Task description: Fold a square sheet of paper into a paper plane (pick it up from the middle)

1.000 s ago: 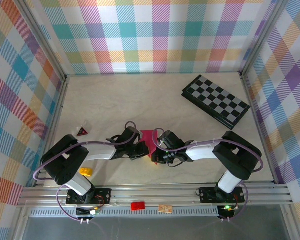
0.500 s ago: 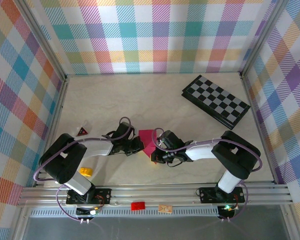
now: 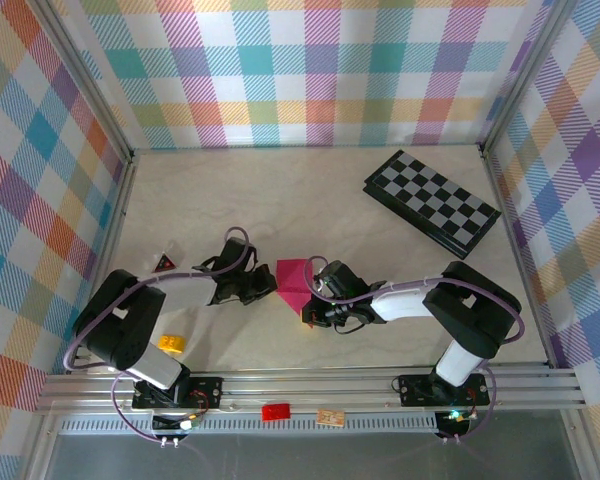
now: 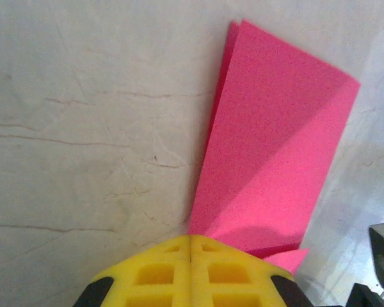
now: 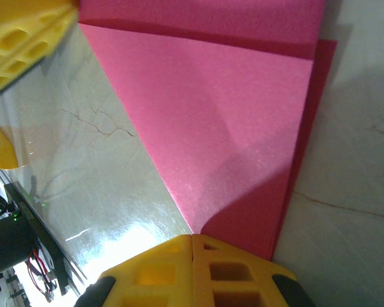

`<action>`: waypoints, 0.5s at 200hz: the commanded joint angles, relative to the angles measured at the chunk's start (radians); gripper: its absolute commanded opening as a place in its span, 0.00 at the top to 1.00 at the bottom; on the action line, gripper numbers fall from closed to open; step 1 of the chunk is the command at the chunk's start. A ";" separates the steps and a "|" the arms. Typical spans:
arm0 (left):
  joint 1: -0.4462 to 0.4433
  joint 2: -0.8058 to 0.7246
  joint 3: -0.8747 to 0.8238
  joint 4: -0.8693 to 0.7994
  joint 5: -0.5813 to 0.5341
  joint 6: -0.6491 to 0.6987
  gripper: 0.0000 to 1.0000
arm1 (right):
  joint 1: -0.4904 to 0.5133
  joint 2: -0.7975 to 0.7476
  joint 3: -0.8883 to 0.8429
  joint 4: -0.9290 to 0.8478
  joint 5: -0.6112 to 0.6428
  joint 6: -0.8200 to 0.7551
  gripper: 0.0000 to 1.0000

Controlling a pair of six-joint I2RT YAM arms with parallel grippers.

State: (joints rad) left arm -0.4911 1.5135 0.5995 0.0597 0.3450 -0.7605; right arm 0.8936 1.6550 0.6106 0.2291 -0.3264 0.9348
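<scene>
Sheet of paper (image 3: 292,281), one, folded; checkerboard (image 3: 432,197), one

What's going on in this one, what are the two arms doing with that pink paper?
Two robot arms are working on a magenta-pink paper sheet lying on the pale marbled table. It is already folded into layers with a diagonal flap, not yet a plane. The left pincer and right pincer are both shut, their yellow tips meeting the paper from opposite sides, seemingly pressing rather than gripping it.
</scene>
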 commanded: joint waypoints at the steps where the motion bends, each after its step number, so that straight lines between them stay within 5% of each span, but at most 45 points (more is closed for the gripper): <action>1: 0.011 -0.090 0.008 -0.035 -0.027 0.037 0.97 | 0.001 0.029 -0.020 -0.128 0.012 -0.017 0.94; 76: -0.038 0.017 0.018 0.118 0.159 0.078 0.95 | -0.007 0.012 0.003 -0.163 0.017 -0.030 0.93; 100: -0.038 0.093 0.025 0.111 0.124 0.073 0.96 | -0.007 0.009 0.014 -0.170 0.011 -0.033 0.92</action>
State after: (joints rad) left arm -0.5232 1.5452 0.6018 0.1608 0.4538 -0.7082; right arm 0.8906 1.6543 0.6277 0.1883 -0.3305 0.9268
